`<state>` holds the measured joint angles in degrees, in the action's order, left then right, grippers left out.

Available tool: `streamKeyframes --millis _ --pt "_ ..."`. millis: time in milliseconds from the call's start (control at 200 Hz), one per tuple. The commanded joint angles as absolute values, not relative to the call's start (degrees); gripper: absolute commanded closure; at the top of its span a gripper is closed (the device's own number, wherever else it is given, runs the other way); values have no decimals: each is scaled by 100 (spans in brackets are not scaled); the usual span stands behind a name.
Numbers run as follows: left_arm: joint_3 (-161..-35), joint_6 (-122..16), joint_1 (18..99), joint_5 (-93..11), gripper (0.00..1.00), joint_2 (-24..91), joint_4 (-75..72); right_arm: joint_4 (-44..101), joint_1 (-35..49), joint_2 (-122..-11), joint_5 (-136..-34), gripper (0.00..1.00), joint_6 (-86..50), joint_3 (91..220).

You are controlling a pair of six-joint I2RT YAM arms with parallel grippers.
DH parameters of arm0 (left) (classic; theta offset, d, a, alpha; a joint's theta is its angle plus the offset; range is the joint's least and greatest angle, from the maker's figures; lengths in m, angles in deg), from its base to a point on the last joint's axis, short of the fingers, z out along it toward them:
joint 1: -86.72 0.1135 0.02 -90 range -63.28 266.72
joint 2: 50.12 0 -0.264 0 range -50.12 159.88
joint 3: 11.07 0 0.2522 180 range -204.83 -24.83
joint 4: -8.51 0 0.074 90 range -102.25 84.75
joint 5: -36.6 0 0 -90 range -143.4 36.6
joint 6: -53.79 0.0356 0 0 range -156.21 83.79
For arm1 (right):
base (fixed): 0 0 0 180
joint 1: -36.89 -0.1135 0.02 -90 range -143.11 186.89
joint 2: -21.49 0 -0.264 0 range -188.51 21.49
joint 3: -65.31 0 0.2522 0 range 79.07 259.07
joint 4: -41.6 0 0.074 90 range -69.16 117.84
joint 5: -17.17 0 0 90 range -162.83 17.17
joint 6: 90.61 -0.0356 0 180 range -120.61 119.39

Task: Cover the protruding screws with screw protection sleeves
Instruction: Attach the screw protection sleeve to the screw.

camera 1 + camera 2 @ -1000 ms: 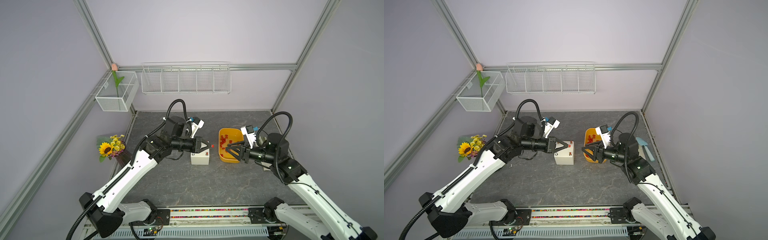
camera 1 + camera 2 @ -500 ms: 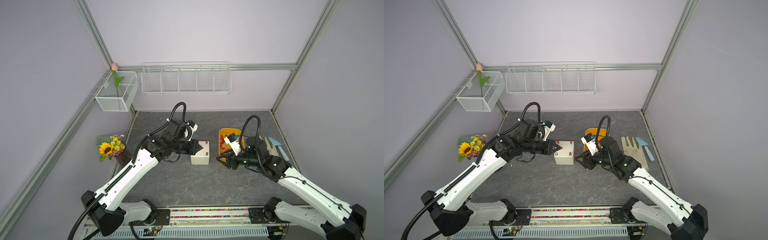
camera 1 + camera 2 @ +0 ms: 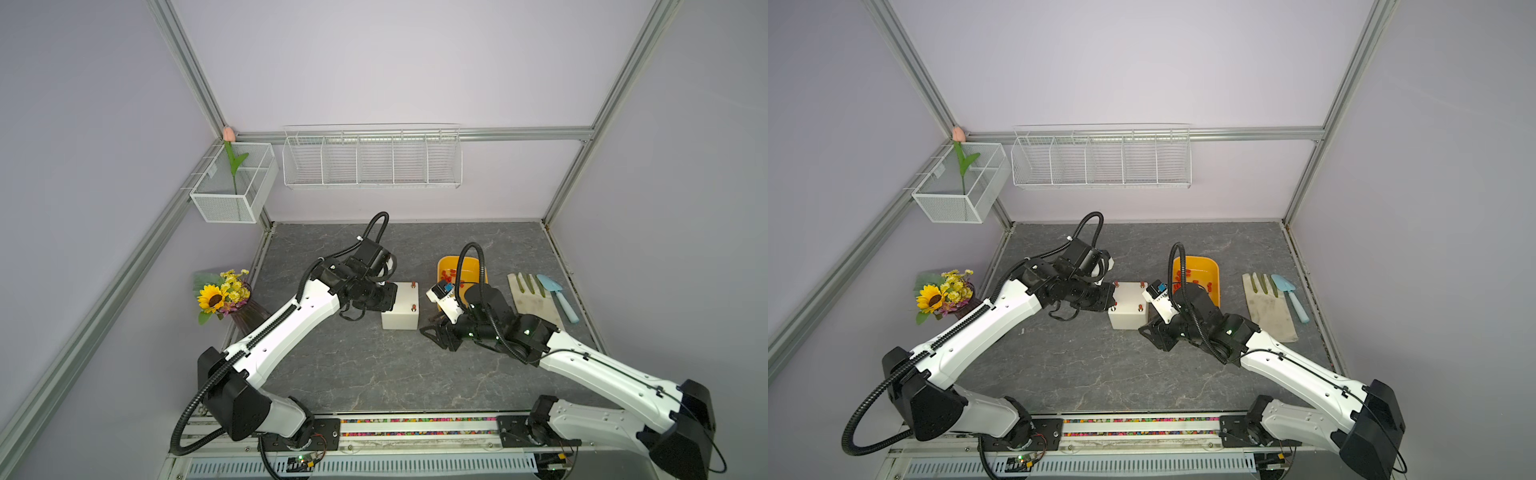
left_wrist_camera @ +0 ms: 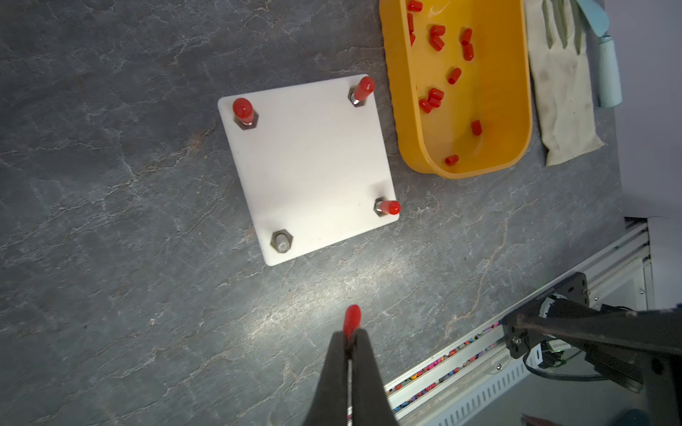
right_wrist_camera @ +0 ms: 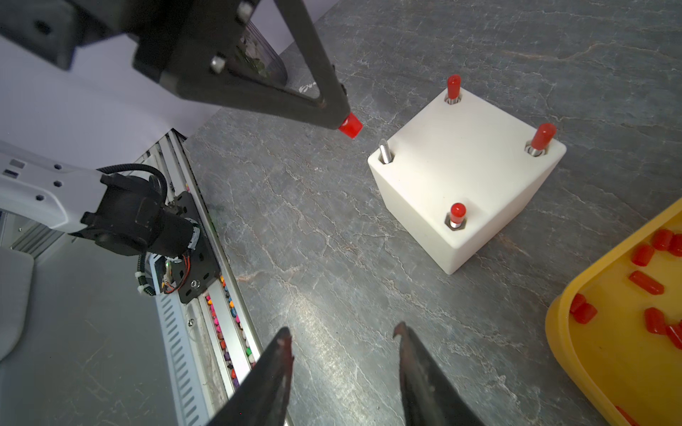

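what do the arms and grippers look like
The left arm and right arm have white shells with black joints and bases. A black ribbed cable loops over each wrist. The left gripper and right gripper have black, tapered fingers.

Bright, even, soft light; shadows faint. Table [image 4: 110, 184] shows a pale glare patch at 6 o'clock of the box [image 4: 310, 166] (left wrist view). Mostly sharp.

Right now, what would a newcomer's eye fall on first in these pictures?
The white box mid-table stands out: three corner screws wear red sleeves, the fourth screw is bare. The left hand pinches another sleeve near that bare corner, and a yellow tray of loose sleeves sits beside the box.
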<state>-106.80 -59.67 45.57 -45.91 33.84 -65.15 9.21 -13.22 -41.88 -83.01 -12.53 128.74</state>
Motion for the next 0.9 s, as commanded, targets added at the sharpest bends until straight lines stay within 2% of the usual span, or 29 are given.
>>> streamKeyframes --millis 0,405,895 --pt "-11003 -5888 4593 -5000 99 3590 -7057 1007 -1403 -4214 -8053 52 -1105 12886" --pt "-11600 -5583 4602 -5234 99 4403 -7671 1141 -1479 -4177 -7969 52 -1150 12774" --pt "-11620 -5485 4646 -5210 98 4498 -7694 1276 -1485 -4164 -7903 52 -1180 12645"
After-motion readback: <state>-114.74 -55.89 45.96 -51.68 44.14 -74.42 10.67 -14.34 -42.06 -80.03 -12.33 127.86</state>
